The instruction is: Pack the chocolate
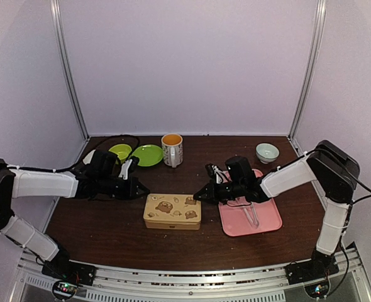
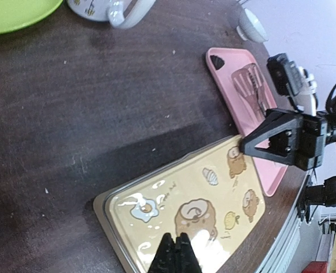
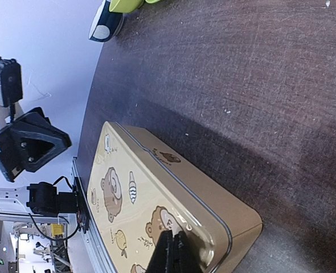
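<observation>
**Two shut pincers flank the tin (image 1: 173, 211)**

Top view: the left gripper (image 1: 145, 188) sits just off the tin's left end and the right gripper (image 1: 197, 195) over its back right corner. Both are pinched to a point and hold nothing. A pink tray (image 1: 267, 224) right of the tin carries metal tongs (image 1: 252, 215). No chocolate shows in any view.

Left wrist view: the pressed-together fingertips (image 2: 176, 250) hang over the tin's lid; whether they touch it I cannot tell.

Right wrist view: closed fingertips (image 3: 172, 250) hang over the tin's opposite end, lid on.

The lid probably comes off first. The jaws should part, catch the rim at both ends and lift evenly, so the tin does not skid.
</observation>
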Robot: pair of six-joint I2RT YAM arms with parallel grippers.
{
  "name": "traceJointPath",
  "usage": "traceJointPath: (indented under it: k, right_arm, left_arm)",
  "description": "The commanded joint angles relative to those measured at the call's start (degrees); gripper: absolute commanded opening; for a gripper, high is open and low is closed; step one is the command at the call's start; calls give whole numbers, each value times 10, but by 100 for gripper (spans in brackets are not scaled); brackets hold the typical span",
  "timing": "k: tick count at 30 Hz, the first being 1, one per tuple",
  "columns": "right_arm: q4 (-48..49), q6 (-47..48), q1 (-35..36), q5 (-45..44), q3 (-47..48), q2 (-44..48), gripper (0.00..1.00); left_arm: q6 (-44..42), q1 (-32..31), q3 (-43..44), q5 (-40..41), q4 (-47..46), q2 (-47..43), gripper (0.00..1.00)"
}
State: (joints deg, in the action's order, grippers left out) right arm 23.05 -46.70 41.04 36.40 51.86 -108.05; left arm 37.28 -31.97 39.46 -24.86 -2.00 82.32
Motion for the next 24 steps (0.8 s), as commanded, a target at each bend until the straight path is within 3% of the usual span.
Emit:
traceJointPath:
  k: [1,6,10,15,24]
  right_arm:
    - [-46,6,-4,-26,-13,8,0]
    - [-65,14,8,-21,-19,91,0]
    - [-84,26,35,-12,-39,142,0]
    - [-80,20,69,-4,-71,150,0]
    - [-64,9,90,-37,-97,119,0]
  left_arm:
    - [-2,1,0,-16,-6,-13,0]
    - [33,0,-57,-55,-58,-14,0]
    - [28,-8,-82,-67,-30,-67,0]
    - [18,-25,-88,-71,8,-99,0]
    - [24,-28,-100,-71,-5,-91,0]
